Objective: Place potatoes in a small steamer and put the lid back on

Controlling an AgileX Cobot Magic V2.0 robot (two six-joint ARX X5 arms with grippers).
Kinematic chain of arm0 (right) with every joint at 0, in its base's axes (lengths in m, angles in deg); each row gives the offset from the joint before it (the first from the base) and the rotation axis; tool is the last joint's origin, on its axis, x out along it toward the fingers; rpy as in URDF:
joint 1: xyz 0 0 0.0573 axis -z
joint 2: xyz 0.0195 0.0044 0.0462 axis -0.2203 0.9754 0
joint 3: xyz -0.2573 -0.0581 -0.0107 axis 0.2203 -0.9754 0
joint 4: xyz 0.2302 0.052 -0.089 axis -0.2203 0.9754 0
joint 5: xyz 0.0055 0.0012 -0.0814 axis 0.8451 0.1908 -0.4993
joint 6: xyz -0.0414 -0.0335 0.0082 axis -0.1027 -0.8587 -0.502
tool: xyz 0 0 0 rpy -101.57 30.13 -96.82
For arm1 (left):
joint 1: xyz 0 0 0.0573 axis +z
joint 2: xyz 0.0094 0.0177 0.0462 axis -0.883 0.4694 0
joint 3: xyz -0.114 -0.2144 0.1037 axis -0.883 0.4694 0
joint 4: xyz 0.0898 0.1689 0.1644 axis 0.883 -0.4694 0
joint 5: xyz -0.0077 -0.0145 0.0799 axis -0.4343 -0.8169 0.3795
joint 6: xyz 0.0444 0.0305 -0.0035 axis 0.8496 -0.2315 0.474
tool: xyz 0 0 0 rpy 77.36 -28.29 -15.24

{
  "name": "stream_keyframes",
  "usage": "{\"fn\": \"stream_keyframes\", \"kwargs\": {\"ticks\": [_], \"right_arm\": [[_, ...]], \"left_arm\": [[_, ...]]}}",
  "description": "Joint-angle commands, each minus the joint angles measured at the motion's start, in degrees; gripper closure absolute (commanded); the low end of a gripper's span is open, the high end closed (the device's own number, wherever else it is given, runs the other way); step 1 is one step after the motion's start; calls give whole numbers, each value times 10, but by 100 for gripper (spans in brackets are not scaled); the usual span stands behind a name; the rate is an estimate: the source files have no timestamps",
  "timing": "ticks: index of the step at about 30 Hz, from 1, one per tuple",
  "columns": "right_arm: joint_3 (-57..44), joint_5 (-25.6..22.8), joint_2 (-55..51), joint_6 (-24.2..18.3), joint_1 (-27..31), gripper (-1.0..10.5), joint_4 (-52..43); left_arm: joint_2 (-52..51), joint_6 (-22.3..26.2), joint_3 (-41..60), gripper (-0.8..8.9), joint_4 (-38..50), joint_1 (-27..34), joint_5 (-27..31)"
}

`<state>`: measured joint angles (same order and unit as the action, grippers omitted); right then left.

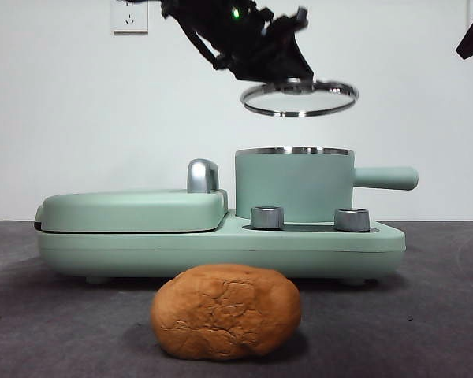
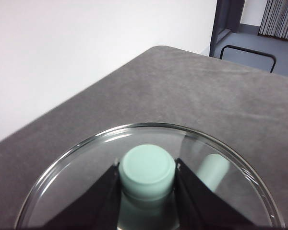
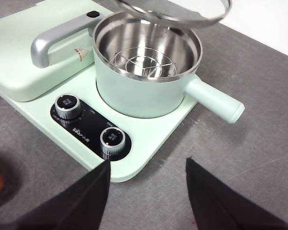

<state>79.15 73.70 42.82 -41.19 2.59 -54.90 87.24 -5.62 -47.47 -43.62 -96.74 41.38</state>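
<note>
Sitting nearest the front camera, on the grey counter: potato, rough and cracked, well in front of the mint cooker base and not yet touched. Standing open on that base: steamer, stub handle sticking out sideways, steel rack showing bare inside, no potato in it.

Hanging above the steamer, clear of its rim: lid, slightly tilted. Clamping the lid's knob from both sides: left claw, jaws pressed against the mint plastic. Waiting near the cooker's dials: right claw, jaws apart, holding nothing.

Judging the stage: lid off, potato loading not begun.

Risking from here:
- Lid slipping or swinging, being held only by a small smooth knob and already tilting; glass dropping onto the steel rim.
- Potato looking roughly as wide as the steamer mouth; jamming on the rim or perching on top instead of settling on the rack, leaving the lid unable to seat.
- Right claw reaching for the potato and knocking the handle or dials on the way.
</note>
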Motion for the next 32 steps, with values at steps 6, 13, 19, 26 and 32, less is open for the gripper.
{"fn": "stream_keyframes", "kwargs": {"ticks": [6, 13, 19, 26, 32], "right_arm": [[11, -1, 2, 10, -3, 698, -4], [11, 0, 2, 10, -3, 698, -5], [11, 4, 2, 10, -9, 698, -6], [11, 4, 2, 10, -34, 698, -6], [11, 4, 4, 10, -74, 698, -14]], "left_arm": [[-82, -28, -27, 796, -53, 8, -2], [-148, -24, 3, 796, -94, 31, 1], [-222, -21, 69, 796, -110, 64, 2], [-336, -25, 183, 796, -111, 98, 2], [-440, -52, 293, 797, -113, 124, 4]]}}
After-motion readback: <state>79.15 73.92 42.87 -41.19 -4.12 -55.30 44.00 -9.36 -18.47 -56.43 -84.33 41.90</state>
